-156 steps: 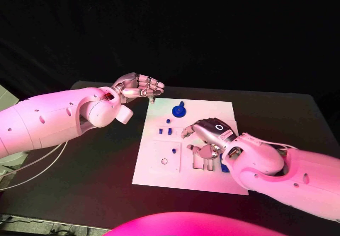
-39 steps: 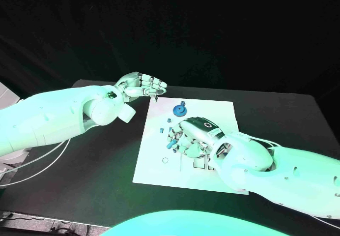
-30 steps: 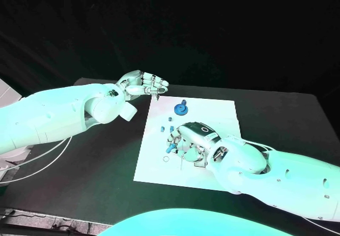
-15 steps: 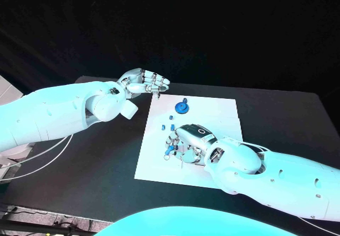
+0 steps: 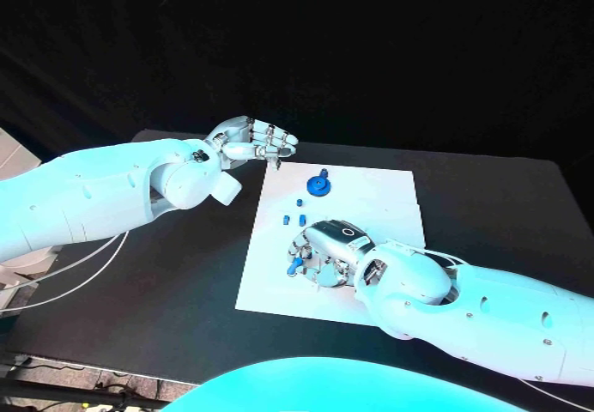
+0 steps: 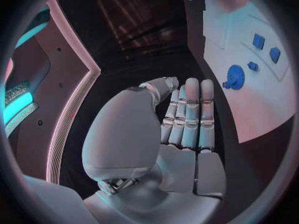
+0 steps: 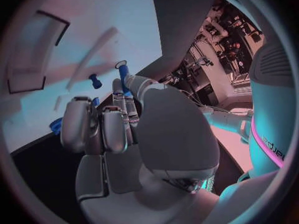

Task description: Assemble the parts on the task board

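The white task board (image 5: pixel 372 197) lies mid-table. My right hand (image 5: pixel 324 253) hovers low over its near left part and pinches a small blue peg (image 5: pixel 294 260) between thumb and finger; the peg (image 7: pixel 122 73) sticks out past the fingertips over the board (image 7: pixel 93 25). A round blue part (image 5: pixel 319 184) sits at the board's far end, with three small blue pieces (image 5: pixel 297 216) standing between it and my right hand. My left hand (image 5: pixel 254 142) hangs off the board's far left corner, fingers curled in on nothing (image 6: pixel 187 119).
A round ring on the board lies at the tip of the held peg. The black table (image 5: pixel 185 266) stretches to the left of the board and on the right beyond my right arm. The round blue part (image 6: pixel 235 76) lies close to my left hand.
My right hand has taken up a blue peg and carried it toward the board's near left part. My left hand has stayed curled at the far corner.
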You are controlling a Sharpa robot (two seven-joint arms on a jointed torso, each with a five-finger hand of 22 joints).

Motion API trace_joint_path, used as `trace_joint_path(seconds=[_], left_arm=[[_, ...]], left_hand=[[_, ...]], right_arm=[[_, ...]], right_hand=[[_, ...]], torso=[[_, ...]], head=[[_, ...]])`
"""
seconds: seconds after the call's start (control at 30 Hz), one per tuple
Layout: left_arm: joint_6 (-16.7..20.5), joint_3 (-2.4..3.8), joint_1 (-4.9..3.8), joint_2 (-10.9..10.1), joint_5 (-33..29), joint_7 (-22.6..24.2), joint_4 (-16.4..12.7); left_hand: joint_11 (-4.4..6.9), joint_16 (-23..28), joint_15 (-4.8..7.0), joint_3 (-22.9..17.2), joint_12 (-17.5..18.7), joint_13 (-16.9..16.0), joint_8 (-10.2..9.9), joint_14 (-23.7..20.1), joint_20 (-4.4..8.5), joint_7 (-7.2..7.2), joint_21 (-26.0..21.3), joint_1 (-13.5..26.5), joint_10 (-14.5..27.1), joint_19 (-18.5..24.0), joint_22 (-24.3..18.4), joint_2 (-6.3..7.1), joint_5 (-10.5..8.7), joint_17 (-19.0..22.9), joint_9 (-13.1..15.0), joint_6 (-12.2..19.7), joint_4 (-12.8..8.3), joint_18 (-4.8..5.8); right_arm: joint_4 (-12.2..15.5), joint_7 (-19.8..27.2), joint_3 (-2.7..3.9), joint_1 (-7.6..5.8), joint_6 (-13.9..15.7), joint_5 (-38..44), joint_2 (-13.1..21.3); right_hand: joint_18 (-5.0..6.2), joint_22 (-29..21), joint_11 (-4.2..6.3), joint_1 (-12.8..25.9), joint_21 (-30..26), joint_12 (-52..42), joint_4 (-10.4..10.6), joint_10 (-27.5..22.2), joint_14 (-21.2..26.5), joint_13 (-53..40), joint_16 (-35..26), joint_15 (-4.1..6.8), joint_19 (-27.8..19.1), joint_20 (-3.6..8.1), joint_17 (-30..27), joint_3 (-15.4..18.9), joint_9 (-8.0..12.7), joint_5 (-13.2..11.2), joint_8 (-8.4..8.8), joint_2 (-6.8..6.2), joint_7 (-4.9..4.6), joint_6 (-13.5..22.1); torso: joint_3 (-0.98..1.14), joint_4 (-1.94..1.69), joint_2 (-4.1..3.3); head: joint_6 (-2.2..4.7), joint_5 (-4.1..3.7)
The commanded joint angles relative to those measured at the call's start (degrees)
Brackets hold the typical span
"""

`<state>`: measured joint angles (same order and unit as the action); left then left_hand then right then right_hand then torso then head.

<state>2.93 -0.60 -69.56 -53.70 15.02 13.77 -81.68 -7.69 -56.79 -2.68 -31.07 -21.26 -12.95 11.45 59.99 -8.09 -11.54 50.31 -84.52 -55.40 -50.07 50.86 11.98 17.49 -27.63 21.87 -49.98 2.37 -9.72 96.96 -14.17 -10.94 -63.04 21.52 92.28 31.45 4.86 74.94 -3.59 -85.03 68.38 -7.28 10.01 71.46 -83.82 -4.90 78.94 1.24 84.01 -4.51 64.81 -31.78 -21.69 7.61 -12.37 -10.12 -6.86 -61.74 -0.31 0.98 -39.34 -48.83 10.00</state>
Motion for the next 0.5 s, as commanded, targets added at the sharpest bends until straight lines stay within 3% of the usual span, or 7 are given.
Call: trace_joint_path(seconds=[0.03,0.5], left_arm=[[-0.92,0.04,-0.04,0.00,-0.45,0.23,-0.14],[-1.03,0.04,-0.04,-0.10,-0.45,0.16,-0.17]], left_hand=[[0.02,0.23,-0.30,-0.03,-0.35,0.05,-0.09,-0.12,-0.11,-0.05,0.05,0.20,0.22,0.32,0.06,-0.37,0.21,-0.07,-0.06,0.15,-0.43,-0.84],[0.01,0.26,-0.32,-0.02,-0.40,0.10,-0.09,-0.13,-0.13,-0.05,0.03,0.32,0.28,0.36,0.06,-0.43,0.23,-0.10,-0.09,0.18,-0.45,-0.84]], right_arm=[[-0.15,0.00,-0.07,0.09,-2.53,1.29,-0.15],[-0.29,-3.01,-0.19,0.24,-2.99,4.17,-0.76]], right_hand=[[-0.94,6.85,0.33,0.38,-0.20,0.13,-0.28,0.60,-1.61,-0.07,0.11,0.09,0.48,0.19,0.01,0.12,-3.45,0.22,-0.40,0.10,-0.24,-0.15],[-0.96,6.90,0.30,0.61,-0.11,0.23,-0.35,0.59,-1.58,-0.08,0.05,0.06,0.50,0.17,-0.13,0.11,-3.53,0.23,-0.42,0.01,-0.25,-0.08]], torso=[[-0.07,-0.03,-0.02],[-0.04,-0.02,-0.01]], head=[[-0.08,0.06],[-0.11,0.18]])
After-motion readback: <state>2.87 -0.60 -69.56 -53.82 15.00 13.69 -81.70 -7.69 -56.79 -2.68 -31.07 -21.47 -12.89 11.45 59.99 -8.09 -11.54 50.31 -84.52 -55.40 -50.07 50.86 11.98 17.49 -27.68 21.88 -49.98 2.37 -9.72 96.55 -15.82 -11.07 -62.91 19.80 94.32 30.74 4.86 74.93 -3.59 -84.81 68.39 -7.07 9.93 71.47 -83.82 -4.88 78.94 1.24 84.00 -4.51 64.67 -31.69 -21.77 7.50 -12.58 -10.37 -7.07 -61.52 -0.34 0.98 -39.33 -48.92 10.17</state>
